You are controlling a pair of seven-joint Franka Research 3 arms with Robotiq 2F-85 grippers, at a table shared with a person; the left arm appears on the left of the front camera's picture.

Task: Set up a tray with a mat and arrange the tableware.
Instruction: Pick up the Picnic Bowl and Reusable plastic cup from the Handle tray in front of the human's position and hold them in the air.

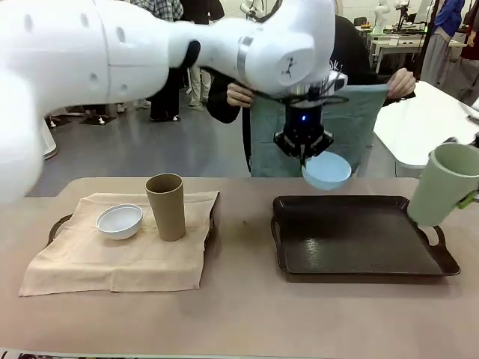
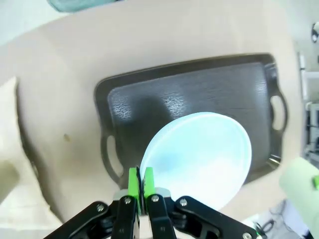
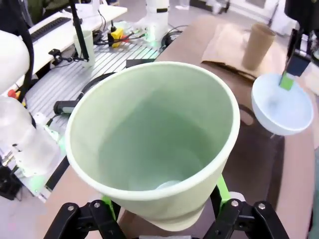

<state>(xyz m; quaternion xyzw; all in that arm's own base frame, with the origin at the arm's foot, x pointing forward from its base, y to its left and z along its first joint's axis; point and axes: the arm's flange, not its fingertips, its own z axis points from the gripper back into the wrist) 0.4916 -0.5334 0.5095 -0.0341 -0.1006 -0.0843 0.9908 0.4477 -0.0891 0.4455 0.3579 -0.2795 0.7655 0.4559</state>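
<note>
Beige tabletop fills the lower half of the front view, with a person at the top centre holding up a teal mat (image 1: 352, 120) behind my left arm. At the lower left of that frame a tan mat (image 1: 112, 247) already covers one tray, and on it stand the white bowl (image 1: 119, 221) and, just beside it, the brown cup (image 1: 166, 206).

At the centre right lies the dark tray (image 1: 359, 243), bare, with no mat on it yet.

My left claw (image 1: 304, 153) hangs above that tray's far edge with its fingers pressed together on the rim of the blue bowl (image 1: 326, 170); in the left wrist view the green pads (image 2: 133, 181) pinch the rim at the bottom of the frame and the bowl hangs over the tray.

My right claw (image 3: 164, 209) is spread wide around the green cup (image 3: 149, 144), which it holds tilted at the right edge of the front view, just above the tray's right handle.

As I judge it, both pieces must wait clear of the tray until the teal mat is laid. I would keep the bowl high and hold the cup off to the side, leaving the person room. The rim pinch is thin, so I would avoid any swing, then lower slowly and level the cup before setting it down.
</note>
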